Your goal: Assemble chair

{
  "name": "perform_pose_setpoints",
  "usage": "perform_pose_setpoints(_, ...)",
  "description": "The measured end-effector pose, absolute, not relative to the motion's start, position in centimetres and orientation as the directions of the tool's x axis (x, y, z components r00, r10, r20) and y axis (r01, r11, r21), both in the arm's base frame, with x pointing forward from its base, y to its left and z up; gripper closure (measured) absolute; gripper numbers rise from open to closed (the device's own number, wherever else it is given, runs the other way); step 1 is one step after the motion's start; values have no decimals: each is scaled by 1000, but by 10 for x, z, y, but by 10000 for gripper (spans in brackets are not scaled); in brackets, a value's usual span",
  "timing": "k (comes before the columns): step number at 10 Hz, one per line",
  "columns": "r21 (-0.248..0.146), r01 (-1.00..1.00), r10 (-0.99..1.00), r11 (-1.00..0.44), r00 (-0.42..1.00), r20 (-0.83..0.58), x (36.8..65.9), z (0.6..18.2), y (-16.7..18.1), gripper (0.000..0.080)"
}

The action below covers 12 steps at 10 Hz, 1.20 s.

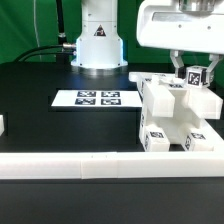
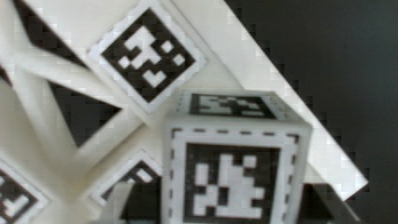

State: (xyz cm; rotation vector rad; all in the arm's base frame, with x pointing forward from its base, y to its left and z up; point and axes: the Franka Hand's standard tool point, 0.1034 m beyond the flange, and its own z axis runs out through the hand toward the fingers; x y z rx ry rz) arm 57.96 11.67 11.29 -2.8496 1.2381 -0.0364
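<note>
The partly built chair is a white blocky assembly with tagged panels, standing at the exterior view's right, just behind the border rail. My gripper hangs over its far top corner, shut on a white square post with black-and-white tags. The post's lower end is at the chair's top, but I cannot tell whether it touches. In the wrist view the post fills the middle and stands upright. A cross-braced side with a diamond-set tag is right behind it. The finger tips show at the bottom edge there, on either side of the post.
The marker board lies flat on the black table, left of the chair. The long low white border rail runs along the front. The arm's base stands at the back. A small white piece shows at the left edge.
</note>
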Motion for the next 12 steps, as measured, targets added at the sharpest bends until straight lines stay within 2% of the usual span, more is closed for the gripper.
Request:
perform_pose_setpoints(2,-45,-889,-890,-455,456,-18,579,112,113,514)
perform_pose_setpoints(3,-43,-898,-898,-438,439,-19,580,112,111,514)
perform_pose_setpoints(5,-45,-954,-954,-295,297,-40,580,112,111,514)
perform_pose_setpoints(7,-42,-977,-977,-207,209,-48,580,112,111,514)
perform_pose_setpoints(12,-31,-965,-957,262,-255,-135,583,111,105,514)
